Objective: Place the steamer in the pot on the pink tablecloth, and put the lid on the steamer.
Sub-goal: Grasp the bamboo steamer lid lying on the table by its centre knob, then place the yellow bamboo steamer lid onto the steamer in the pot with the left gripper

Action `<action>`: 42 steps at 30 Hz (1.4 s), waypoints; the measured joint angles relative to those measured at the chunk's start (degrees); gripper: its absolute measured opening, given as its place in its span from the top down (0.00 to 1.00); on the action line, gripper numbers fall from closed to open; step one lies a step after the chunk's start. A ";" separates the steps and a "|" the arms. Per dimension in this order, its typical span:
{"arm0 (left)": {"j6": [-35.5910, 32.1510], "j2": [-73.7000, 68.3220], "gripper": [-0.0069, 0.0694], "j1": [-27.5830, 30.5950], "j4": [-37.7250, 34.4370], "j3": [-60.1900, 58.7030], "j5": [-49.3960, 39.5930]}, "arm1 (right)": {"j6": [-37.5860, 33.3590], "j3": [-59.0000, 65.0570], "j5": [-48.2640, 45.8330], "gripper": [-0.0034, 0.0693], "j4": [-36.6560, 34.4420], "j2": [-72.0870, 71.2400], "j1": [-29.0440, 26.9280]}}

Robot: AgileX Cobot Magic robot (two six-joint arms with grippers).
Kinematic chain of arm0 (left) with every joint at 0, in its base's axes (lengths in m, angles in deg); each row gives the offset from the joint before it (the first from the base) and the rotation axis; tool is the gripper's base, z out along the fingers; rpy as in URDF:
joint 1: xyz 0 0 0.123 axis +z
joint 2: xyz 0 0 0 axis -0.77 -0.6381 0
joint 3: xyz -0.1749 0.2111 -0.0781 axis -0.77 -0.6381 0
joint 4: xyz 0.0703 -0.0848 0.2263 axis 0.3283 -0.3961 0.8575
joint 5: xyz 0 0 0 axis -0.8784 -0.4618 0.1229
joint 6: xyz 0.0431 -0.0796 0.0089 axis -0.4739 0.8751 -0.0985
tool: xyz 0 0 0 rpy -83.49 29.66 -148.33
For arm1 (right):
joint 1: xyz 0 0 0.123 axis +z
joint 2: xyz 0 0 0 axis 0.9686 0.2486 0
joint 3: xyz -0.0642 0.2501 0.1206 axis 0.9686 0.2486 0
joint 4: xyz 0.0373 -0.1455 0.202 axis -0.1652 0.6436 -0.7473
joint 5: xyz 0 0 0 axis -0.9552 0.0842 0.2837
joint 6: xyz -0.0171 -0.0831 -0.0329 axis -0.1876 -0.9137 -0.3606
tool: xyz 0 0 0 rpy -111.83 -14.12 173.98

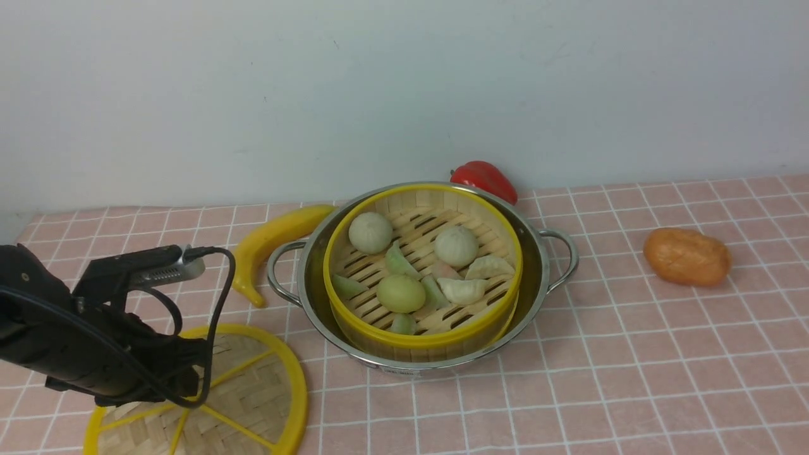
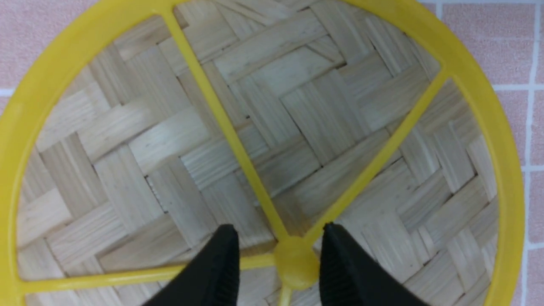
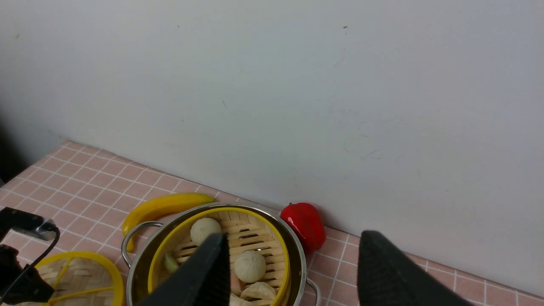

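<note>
Steamer [image 1: 422,339] sits inside the pot [image 1: 538,278] on the pink cloth [image 1: 632,370], uncovered, with buns [image 1: 371,232] on its slats. Lid [image 1: 256,395] lies flat on the cloth, near the pot's left handle [image 1: 276,273]. Left jaws stand apart just over the lid, either side of its yellow hub [image 2: 296,263]. Right jaws are wide apart, holding nothing.
</note>
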 joint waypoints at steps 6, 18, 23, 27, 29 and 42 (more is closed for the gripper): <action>-0.77 -2.65 0.60 0.00 -0.24 0.28 -0.11 | 0.00 0.00 0.00 0.39 0.00 0.00 0.00; -0.33 -3.46 0.75 0.00 1.87 4.79 -9.30 | 0.00 0.00 0.00 0.39 0.42 0.00 0.00; 2.78 -2.12 0.75 0.00 7.42 8.78 -15.05 | 0.00 0.00 0.00 0.39 2.78 0.00 0.00; 9.14 1.55 0.75 0.00 17.05 14.75 -20.96 | 0.00 0.00 0.00 0.39 5.37 0.00 0.00; 11.06 3.05 0.75 -0.09 20.05 18.08 -23.69 | 0.00 0.00 0.00 0.39 5.84 0.00 0.00; 12.36 -4.14 0.75 -26.75 20.57 40.03 -21.62 | 2.20 0.00 0.00 0.39 5.30 0.00 0.00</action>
